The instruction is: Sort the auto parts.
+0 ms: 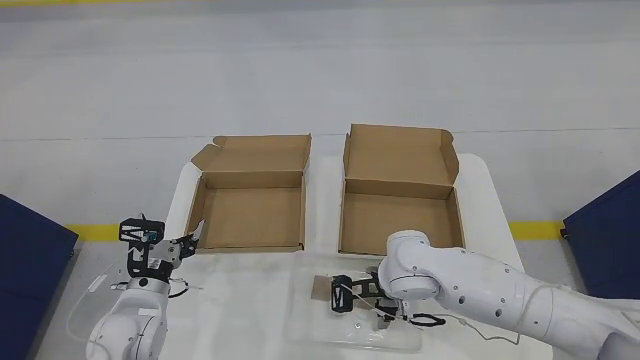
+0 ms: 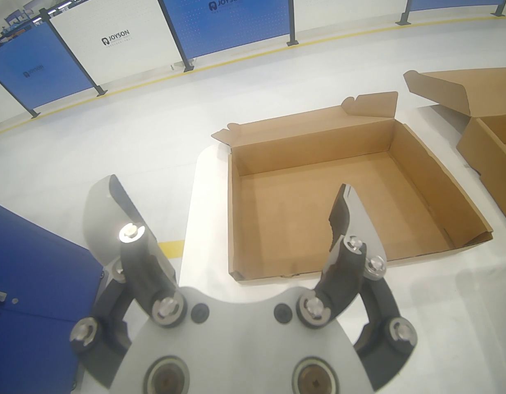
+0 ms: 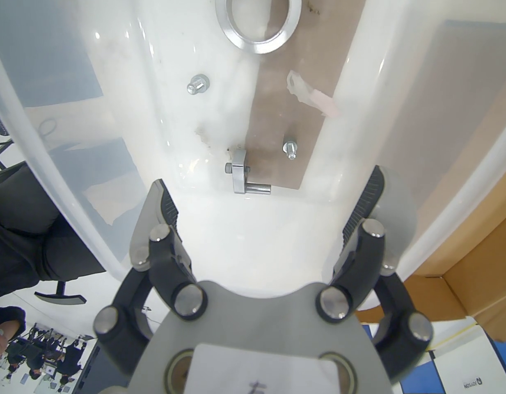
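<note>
A white surface (image 1: 482,210) carries two open, shallow cardboard boxes side by side, their lids folded back on the far side. The left box (image 2: 330,207) and the right box (image 1: 400,218) both show bare cardboard floors. In front of the right box, at the near edge of the surface, sits a clear bin (image 1: 312,322) that holds the auto parts.

The right gripper (image 3: 267,190) hangs inside the clear bin, pointing down at its floor. Its jaws are spread wide and hold nothing. On the bin floor just past its fingertips lies a small metal block (image 3: 239,170) with a short pin sticking out of one side. A short stud (image 3: 289,148) stands just beside the block. A hex-headed bolt (image 3: 198,83) lies farther along the floor, apart from both. Near the middle of the bin rests a wide metal ring (image 3: 257,8), lying flat. A crumpled scrap of clear plastic (image 3: 312,96) lies between the ring and the stud. A brown strip of cardboard (image 3: 347,42) shows through the bin floor beneath some of the parts.

The left gripper (image 2: 228,184) hovers above the near left corner of the surface, just beside the left box. Its jaws are also wide apart and hold nothing.
</note>
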Robot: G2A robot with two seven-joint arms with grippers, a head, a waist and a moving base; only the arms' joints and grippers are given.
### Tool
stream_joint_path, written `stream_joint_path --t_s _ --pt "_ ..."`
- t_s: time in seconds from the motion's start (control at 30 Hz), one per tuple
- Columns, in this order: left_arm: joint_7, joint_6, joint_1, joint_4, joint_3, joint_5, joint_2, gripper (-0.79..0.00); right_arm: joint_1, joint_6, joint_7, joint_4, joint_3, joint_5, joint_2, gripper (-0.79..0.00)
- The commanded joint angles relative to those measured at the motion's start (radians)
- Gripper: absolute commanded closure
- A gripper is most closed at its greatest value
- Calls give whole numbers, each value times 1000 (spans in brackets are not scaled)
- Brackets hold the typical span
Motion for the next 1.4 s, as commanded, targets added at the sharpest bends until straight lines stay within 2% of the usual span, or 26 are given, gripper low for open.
stream_joint_path --t_s 0.0,0.2,0.33,0.4,0.43,0.47,0.6,0.9,1.37 --pt "0 0 0 0 0 0 0 -785 -10 -3 -25 6 0 -19 -1 -785" --pt "0 0 0 0 0 0 0 -785 -22 -23 -53 54 11 -24 -14 -785" --pt "0 0 0 0 0 0 0 -785 -26 -21 -42 70 15 -21 -25 -594" --pt "0 0 0 0 0 0 0 -785 -28 -22 -37 78 18 -19 -30 -548" --pt "0 0 0 0 0 0 0 -785 -29 -23 -35 80 19 -18 -32 -437" --pt "0 0 0 0 0 0 0 -785 -30 -25 -35 83 21 -16 -34 -382" --pt "0 0 0 0 0 0 0 -785 -36 -30 -31 95 25 -19 -41 -345" --pt "0 0 0 0 0 0 0 -785 -54 -15 -16 109 37 -40 -52 -332" --pt "0 0 0 0 0 0 0 -785 -86 -18 -20 124 63 -64 -57 -200"
